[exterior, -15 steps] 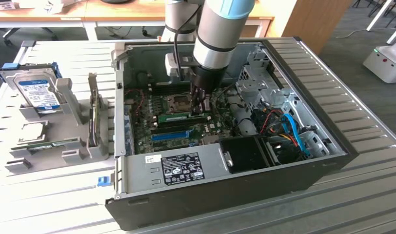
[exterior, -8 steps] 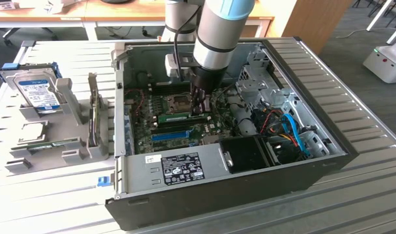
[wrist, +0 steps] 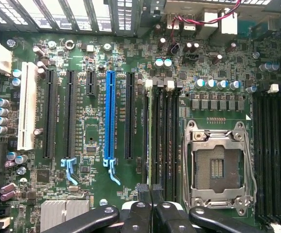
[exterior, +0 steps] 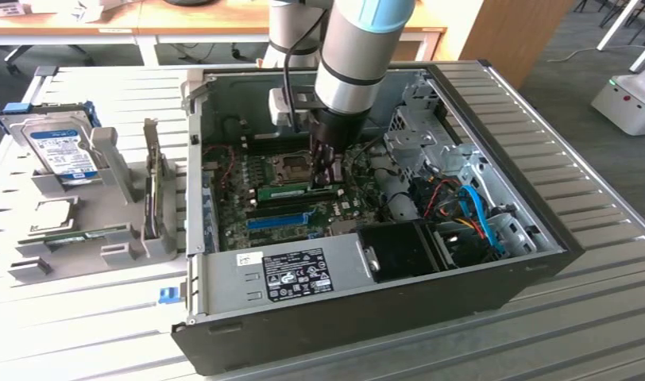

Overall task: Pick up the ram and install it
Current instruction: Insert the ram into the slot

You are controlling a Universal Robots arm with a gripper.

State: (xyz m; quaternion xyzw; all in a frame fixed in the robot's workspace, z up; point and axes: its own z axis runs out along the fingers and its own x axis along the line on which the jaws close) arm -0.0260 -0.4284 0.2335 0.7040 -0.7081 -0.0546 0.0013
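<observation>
An open computer case (exterior: 407, 305) lies on its side on the slatted metal counter (exterior: 577, 333), with the arm (exterior: 354, 55) reaching down into it from above. On the counter to the exterior view's left, well apart from the case, a blue-labelled hard drive (exterior: 63, 151) stands in a grey holder. Inside the case, the green motherboard (wrist: 96, 58) carries 1 blue slot (wrist: 110, 116) and, further along, the bare processor socket (wrist: 217, 167). Between those 2 stands the ram (wrist: 152, 131), seen edge-on and sitting upright in a black memory slot. The claw (wrist: 151, 196) is at one end of that stick, closed almost fully, its 2 fingers (wrist: 141, 208) pressed together with the stick's thin top edge running in between them.
</observation>
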